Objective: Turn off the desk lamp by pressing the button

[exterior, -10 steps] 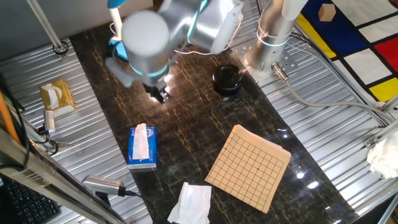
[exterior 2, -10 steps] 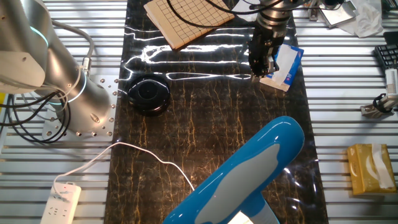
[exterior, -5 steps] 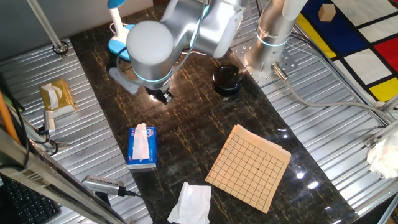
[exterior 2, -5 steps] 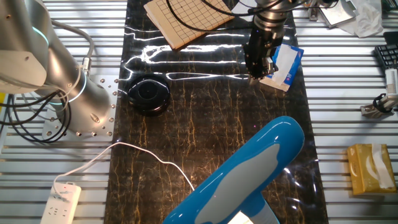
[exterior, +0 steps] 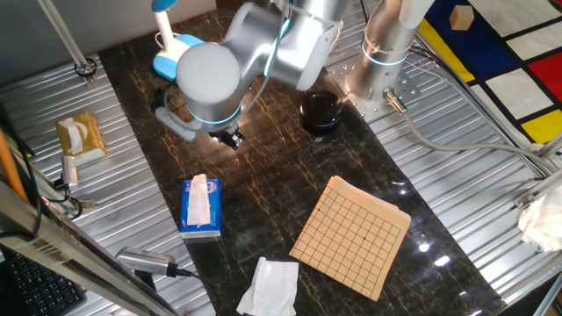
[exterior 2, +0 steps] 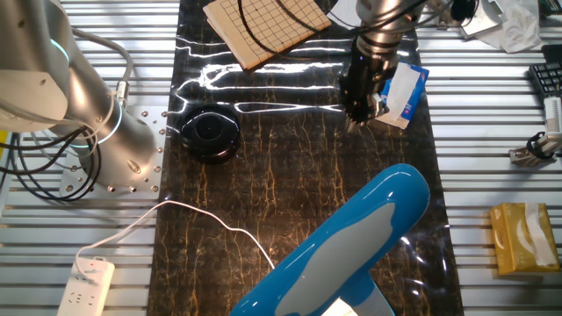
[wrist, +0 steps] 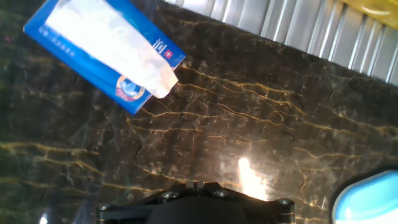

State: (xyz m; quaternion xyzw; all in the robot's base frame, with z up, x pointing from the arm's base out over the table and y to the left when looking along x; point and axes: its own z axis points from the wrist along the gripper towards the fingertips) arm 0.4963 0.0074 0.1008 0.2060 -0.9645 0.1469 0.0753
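Note:
The desk lamp's light-blue base [exterior: 178,54] with its whitish top stands at the far left of the dark marble table [exterior: 263,184], its neck rising behind it. I cannot make out the button. In the other fixed view the lamp's blue head [exterior 2: 351,246] fills the foreground. The hand view shows a corner of the base [wrist: 372,198] at the lower right. My gripper [exterior: 228,138] hangs low over the table, to the right of the base and apart from it. It also shows in the other fixed view [exterior 2: 355,118]. In the hand view [wrist: 196,186] the fingertips touch, holding nothing.
A blue-and-white tissue pack [exterior: 201,208] [exterior 2: 402,90] [wrist: 102,53] lies near the gripper. A black round pot [exterior: 320,112] [exterior 2: 211,133] stands by the arm's base. A wooden grid board [exterior: 351,233] and a white cloth [exterior: 270,285] lie nearer the front.
The gripper has come down a little, hardly moving across the table. The arm's elbow has swung with it. The lamp has not moved.

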